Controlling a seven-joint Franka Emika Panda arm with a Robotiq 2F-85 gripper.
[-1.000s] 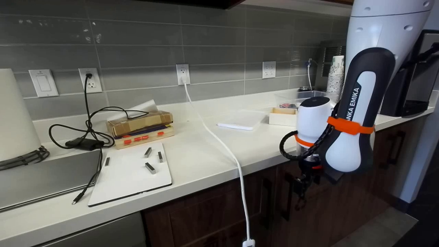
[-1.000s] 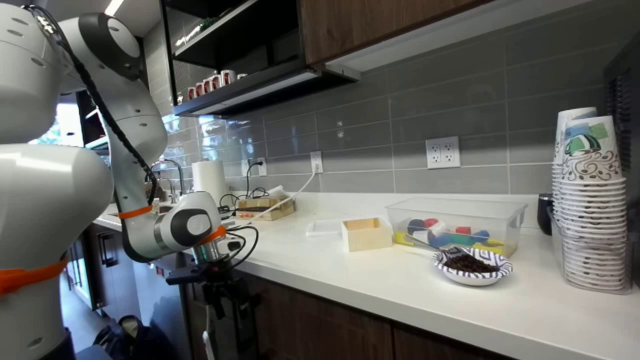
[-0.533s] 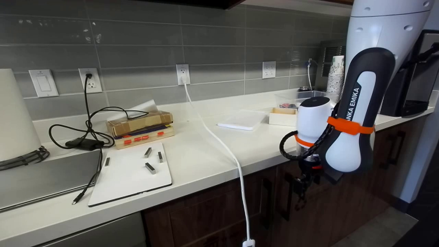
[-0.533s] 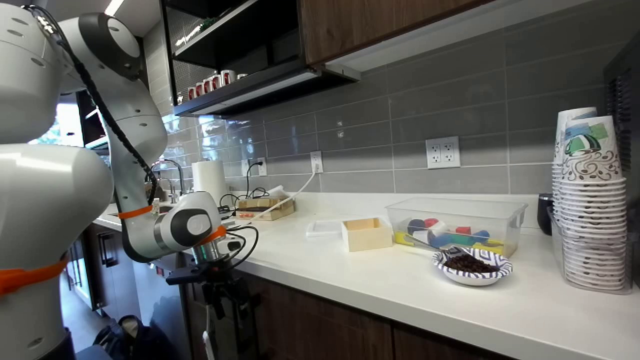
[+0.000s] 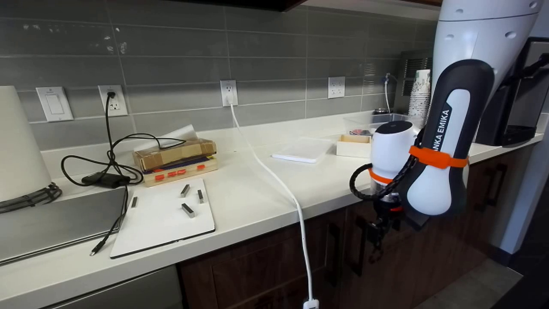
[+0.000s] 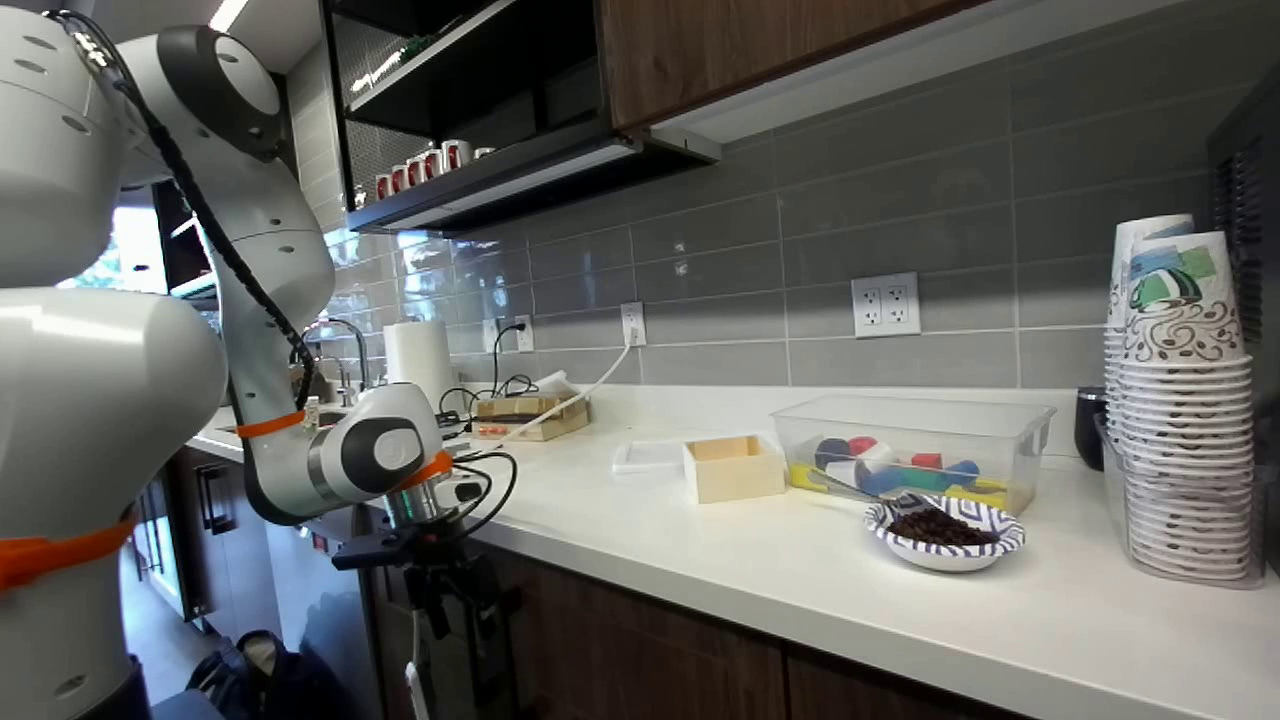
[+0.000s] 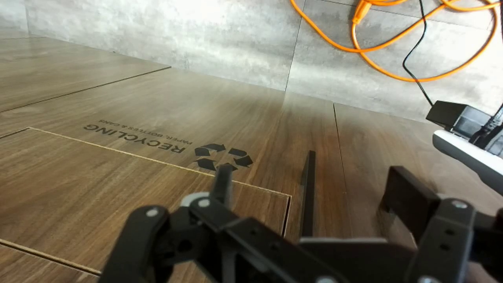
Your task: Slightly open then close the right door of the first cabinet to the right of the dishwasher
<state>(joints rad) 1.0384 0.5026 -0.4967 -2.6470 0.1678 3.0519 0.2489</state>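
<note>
The first cabinet [image 5: 261, 262] is dark brown, right of the grey dishwasher [image 5: 141, 292], whose front also shows in an exterior view [image 6: 325, 590]. The right door [image 5: 396, 266] looks shut; it fills much of the wrist view [image 7: 243, 118], with recycling print upside down. Its dark vertical bar handle [image 5: 359, 253] stands near the seam to the twin door. My gripper [image 5: 376, 242], also visible in an exterior view [image 6: 460, 605], is in front of the door. In the wrist view the gripper [image 7: 314, 177] is open, with the handle [image 7: 309, 188] between its fingers, apart from both.
A white cable [image 5: 302, 240] hangs over the counter edge left of the handles. Its adapter end [image 7: 469, 155] is beside one finger in the wrist view. An orange cord [image 7: 381, 67] lies on the floor. A bag [image 6: 262, 670] stands by the dishwasher. The counter [image 6: 700, 560] overhangs the doors.
</note>
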